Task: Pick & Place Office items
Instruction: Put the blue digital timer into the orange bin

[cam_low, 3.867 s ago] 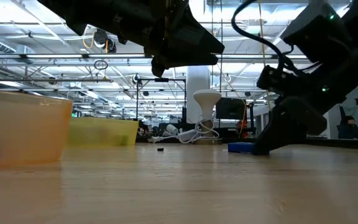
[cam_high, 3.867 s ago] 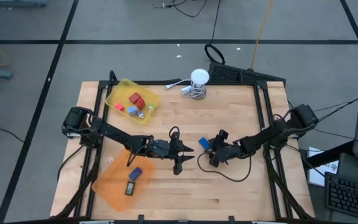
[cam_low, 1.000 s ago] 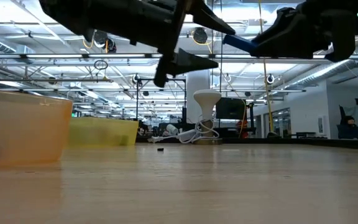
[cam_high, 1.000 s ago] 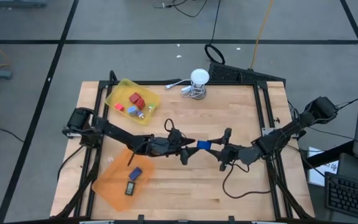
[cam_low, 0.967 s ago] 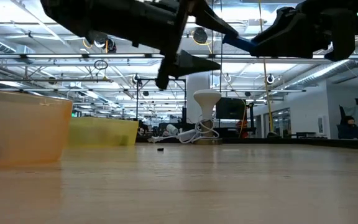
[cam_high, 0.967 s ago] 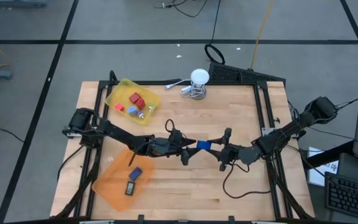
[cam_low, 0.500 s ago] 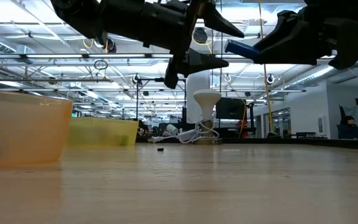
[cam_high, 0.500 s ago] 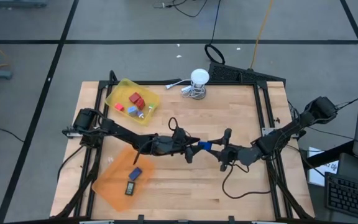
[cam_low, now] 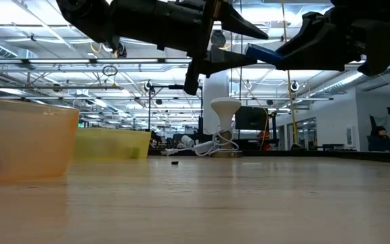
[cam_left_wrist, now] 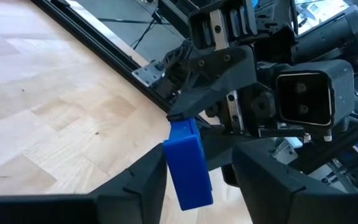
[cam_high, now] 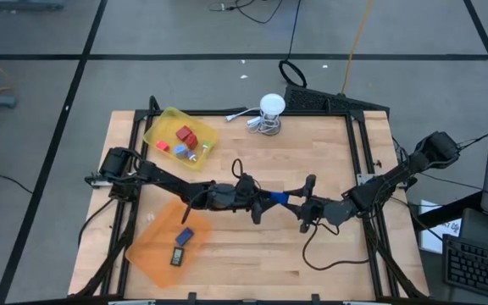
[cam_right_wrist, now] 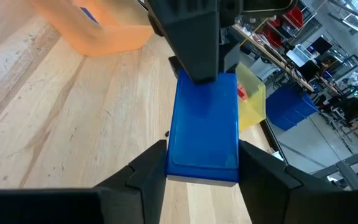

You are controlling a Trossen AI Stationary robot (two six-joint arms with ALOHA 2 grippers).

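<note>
Mid-bench, both arms meet over open wood. The right claw (cam_high: 299,203) is clamped on one blue block (cam_high: 279,198), holding it up off the bench (cam_high: 329,152), and the left claw (cam_high: 263,203) sits spread around the block's free end. In the left wrist view its fingers (cam_left_wrist: 135,180) stand either side of the block with gaps showing.

Count elsewhere: the yellow tray (cam_high: 161,124) near the far left corner has about five small pieces, red and blue ones. The orange tray (cam_high: 146,250) at the front left has two, a blue piece (cam_high: 185,235) and a dark piece (cam_high: 178,257).

One white round object (cam_high: 271,105) with its cable sits at the far edge. The right half and front strip of the bench are bare wood.
</note>
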